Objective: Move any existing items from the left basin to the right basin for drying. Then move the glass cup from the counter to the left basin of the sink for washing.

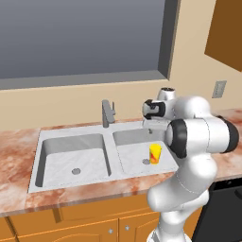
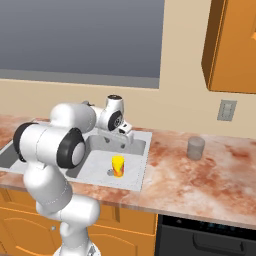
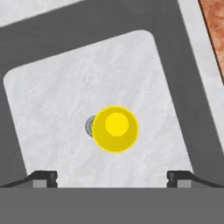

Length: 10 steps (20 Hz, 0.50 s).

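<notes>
Now tool (image 3: 112, 177) wide open, empty

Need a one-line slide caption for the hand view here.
Looking straight down, the open gripper hangs above the yellow cup standing beside the drain in the right basin.

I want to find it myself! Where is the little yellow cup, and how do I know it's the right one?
Find the grey steel sink under the window, with its tap in the middle. Look in the right basin, where the yellow cup stands upright beside the round drain. It is bright yellow with a red mark, unlike the plain grey glass cup out on the counter.
</notes>
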Tool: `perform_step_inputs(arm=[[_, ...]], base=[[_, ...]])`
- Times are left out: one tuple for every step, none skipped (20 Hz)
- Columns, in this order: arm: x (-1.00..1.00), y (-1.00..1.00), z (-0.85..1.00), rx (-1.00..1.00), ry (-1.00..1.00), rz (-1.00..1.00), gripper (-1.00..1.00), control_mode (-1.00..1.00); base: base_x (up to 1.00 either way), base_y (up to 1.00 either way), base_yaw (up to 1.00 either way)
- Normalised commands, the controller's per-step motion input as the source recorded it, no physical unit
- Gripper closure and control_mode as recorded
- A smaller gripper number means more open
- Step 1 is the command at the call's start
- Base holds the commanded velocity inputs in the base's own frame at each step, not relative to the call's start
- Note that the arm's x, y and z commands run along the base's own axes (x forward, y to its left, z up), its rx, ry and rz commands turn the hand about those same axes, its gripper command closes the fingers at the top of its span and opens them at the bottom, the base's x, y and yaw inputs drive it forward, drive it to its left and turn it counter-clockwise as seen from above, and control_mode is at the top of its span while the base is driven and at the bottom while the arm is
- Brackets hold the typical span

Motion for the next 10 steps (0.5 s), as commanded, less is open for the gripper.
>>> perform_step_inputs(arm=[[-0.06, -0.2, 0.2, 0.0, 0.0, -0.1, -1.0, -1.0], [-0.06, -0.22, 0.19, 0.0, 0.0, -0.1, -1.0, -1.0], [-0.08, -0.25, 0.16, 0.0, 0.0, -0.1, -1.0, -1.0], [-0.09, -0.26, 0.13, 0.0, 0.0, -0.1, -1.0, -1.0], [-0.11, -0.29, 0.14, 0.0, 0.0, -0.1, -1.0, -1.0], [-0.11, -0.32, 0.14, 0.0, 0.0, -0.1, -1.0, -1.0], [-0.11, -0.33, 0.14, 0.0, 0.0, -0.1, -1.0, -1.0], [-0.11, -0.33, 0.16, 0.0, 0.0, -0.09, -1.0, -1.0], [-0.11, -0.33, 0.17, 0.0, 0.0, -0.09, -1.0, -1.0], [-0.12, -0.34, 0.15, 0.0, 0.0, -0.09, -1.0, -1.0]], base=[[0.0, 0.0, 0.0], [0.0, 0.0, 0.0], [0.0, 0.0, 0.0], [0.0, 0.0, 0.0], [0.0, 0.0, 0.0], [0.0, 0.0, 0.0], [0.0, 0.0, 0.0], [0.0, 0.0, 0.0], [0.0, 0.0, 0.0], [0.0, 0.0, 0.0]])
